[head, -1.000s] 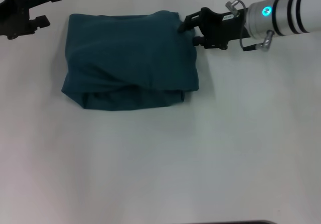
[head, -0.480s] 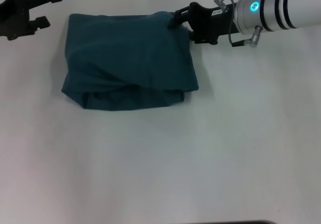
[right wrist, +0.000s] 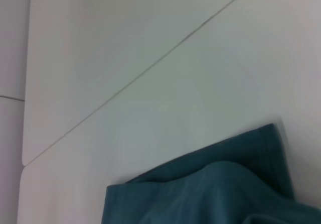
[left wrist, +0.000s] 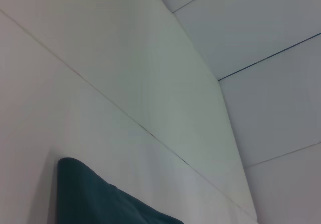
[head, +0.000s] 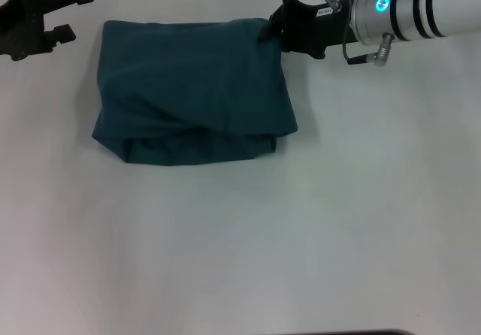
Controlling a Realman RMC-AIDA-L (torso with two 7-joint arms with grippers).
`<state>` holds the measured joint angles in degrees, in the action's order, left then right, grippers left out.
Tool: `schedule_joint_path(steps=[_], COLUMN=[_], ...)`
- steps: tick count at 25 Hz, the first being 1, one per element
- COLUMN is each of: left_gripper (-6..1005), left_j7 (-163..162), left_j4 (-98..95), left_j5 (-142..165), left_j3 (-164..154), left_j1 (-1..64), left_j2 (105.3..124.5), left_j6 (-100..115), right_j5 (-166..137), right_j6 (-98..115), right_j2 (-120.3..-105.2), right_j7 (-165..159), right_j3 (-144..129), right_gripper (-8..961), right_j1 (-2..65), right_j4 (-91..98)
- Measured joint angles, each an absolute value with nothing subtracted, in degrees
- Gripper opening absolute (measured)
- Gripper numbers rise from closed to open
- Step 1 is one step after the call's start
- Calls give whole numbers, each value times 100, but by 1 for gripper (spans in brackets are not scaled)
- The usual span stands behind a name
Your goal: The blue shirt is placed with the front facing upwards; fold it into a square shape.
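White desk point(head: 316, 230) | shirt point(head: 195, 95) folded, far-centre | my right gripper point(head: 272, 30) at its far right corner, grip unclear | left gripper point(head: 66, 8) wide, far-left corner | square corner gently, avoid dragging layers.

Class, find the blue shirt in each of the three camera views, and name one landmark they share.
Head view: blue shirt, folded, upper centre on the white table.
Left wrist view: one corner, bottom edge.
Right wrist view: bottom right.
Shared landmark: the white table.
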<state>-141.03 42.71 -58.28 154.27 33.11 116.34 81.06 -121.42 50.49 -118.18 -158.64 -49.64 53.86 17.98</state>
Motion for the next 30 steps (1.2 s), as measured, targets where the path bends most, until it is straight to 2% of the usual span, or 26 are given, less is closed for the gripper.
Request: schedule_joint_path(steps=[6, 9, 30], left_gripper=[937, 936, 936], left_j7=[-14115, -14117, -14216], left_j4=[4271, 4271, 4271], left_j5=[-5828, -5827, -5827], left_j3=[15411, 15405, 15404], left_j1=[3328, 3329, 3348], left_j2=[11628, 11627, 11637], left_j6=[8114, 8114, 8175], right_j5=[-12150, -12283, -13235], right_j6=[5052, 5107, 4468], right_j2=[-11810, -11757, -11778], right_j7=[-15884, -15854, -15579], right_j3=[-4971, -5149, -6288], right_gripper=[225, 104, 118], right_j1=[5374, 5385, 5915], right_j4=[1825, 1945, 2511])
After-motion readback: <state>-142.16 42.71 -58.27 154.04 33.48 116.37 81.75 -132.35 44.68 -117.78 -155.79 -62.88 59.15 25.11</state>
